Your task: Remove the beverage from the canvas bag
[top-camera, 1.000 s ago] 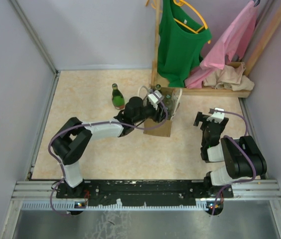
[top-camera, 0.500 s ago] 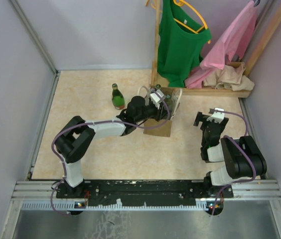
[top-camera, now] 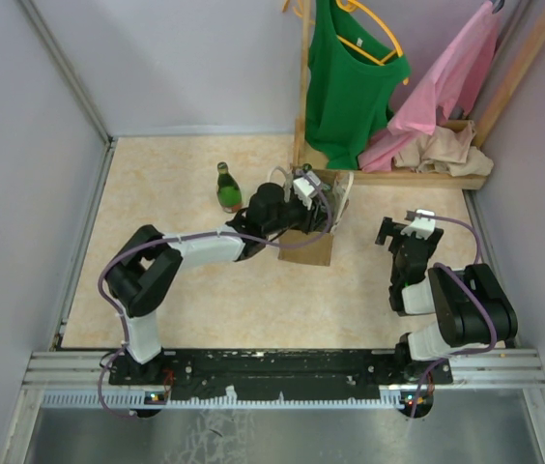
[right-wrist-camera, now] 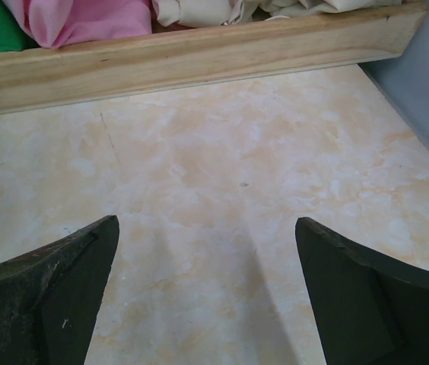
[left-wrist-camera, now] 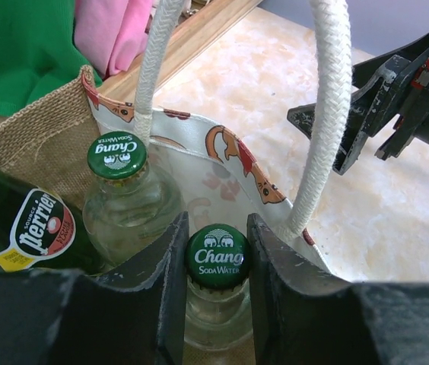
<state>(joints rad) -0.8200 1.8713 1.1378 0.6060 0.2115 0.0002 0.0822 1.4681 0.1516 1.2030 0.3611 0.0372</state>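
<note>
The tan canvas bag (top-camera: 315,244) stands upright mid-table, its burlap wall (left-wrist-camera: 43,144) and white loop handles (left-wrist-camera: 327,114) close in the left wrist view. Inside it stand a clear Chang soda-water bottle (left-wrist-camera: 216,300), a second Chang bottle (left-wrist-camera: 119,199) and a green Perrier bottle (left-wrist-camera: 36,228). My left gripper (left-wrist-camera: 217,223) reaches into the bag's mouth, shut on the nearer Chang bottle's green cap (left-wrist-camera: 217,258); from above it (top-camera: 303,188) sits over the bag. My right gripper (right-wrist-camera: 207,228) hangs open over bare table, right of the bag (top-camera: 404,230).
A green bottle (top-camera: 228,188) stands on the table left of the bag. A wooden rack (top-camera: 417,177) behind it carries a green shirt (top-camera: 350,87) and pink and beige cloth (top-camera: 437,116). Walls close in left, back and right.
My left gripper's jaws have closed onto the Chang bottle's cap, and the arm has nudged slightly further over the bag. The right arm has not moved.
</note>
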